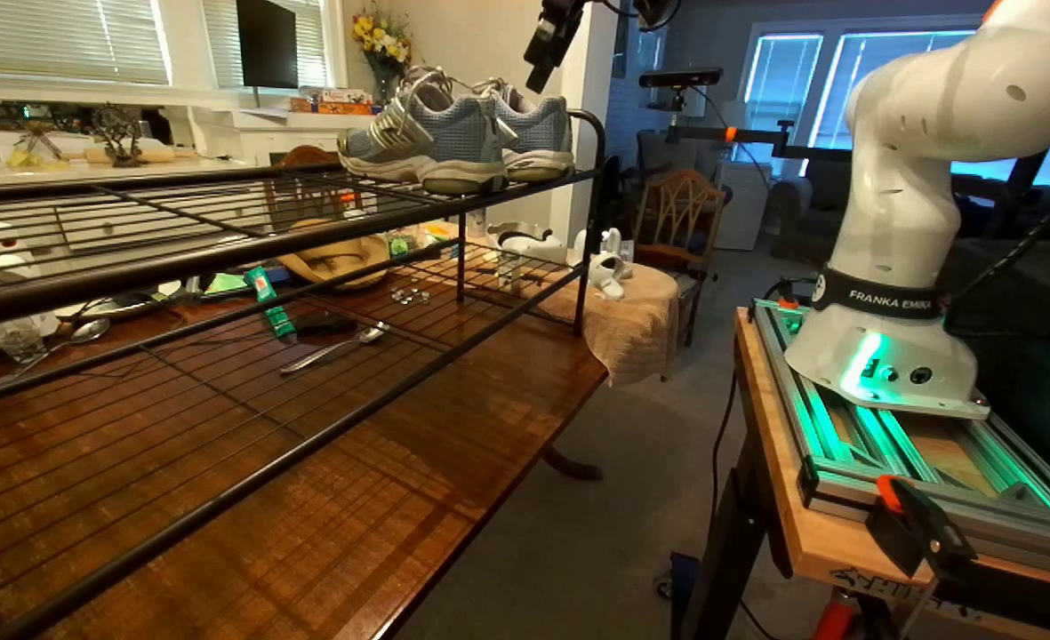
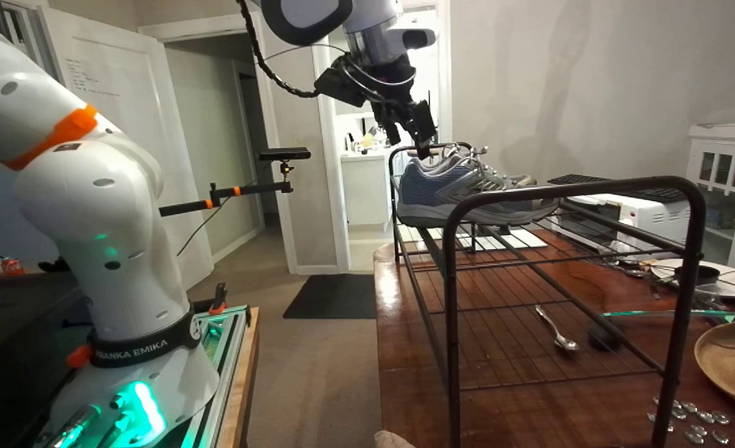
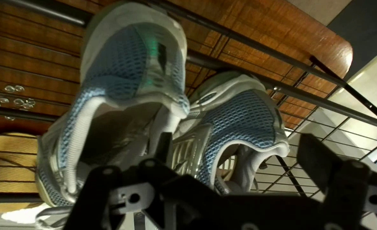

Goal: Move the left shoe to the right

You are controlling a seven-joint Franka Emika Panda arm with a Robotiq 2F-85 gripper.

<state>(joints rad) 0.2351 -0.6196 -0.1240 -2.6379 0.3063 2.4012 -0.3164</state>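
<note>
The left shoe (image 1: pixel 458 133) is a grey-blue mesh sneaker with a thick pale sole. It stands on the top shelf of a black wire rack, heel towards the robot base. In the wrist view it is the right-hand shoe (image 3: pixel 239 118); in an exterior view it is mostly hidden behind its mate. The matching shoe (image 1: pixel 542 133) stands close beside it and also shows in the other views (image 2: pixel 432 186) (image 3: pixel 115 60). My gripper (image 2: pixel 411 143) is open and empty above the heels. In the wrist view its fingers (image 3: pixel 236 140) appear on either side of the left shoe's collar.
The wire rack (image 2: pixel 451 323) has raised end bars and stands on a brown wooden table (image 1: pixel 489 427). A spoon (image 2: pixel 557 330), a straw hat (image 2: pixel 731 361) and glass beads (image 2: pixel 694 417) lie on the table. A toaster oven (image 2: pixel 653 218) stands behind the rack.
</note>
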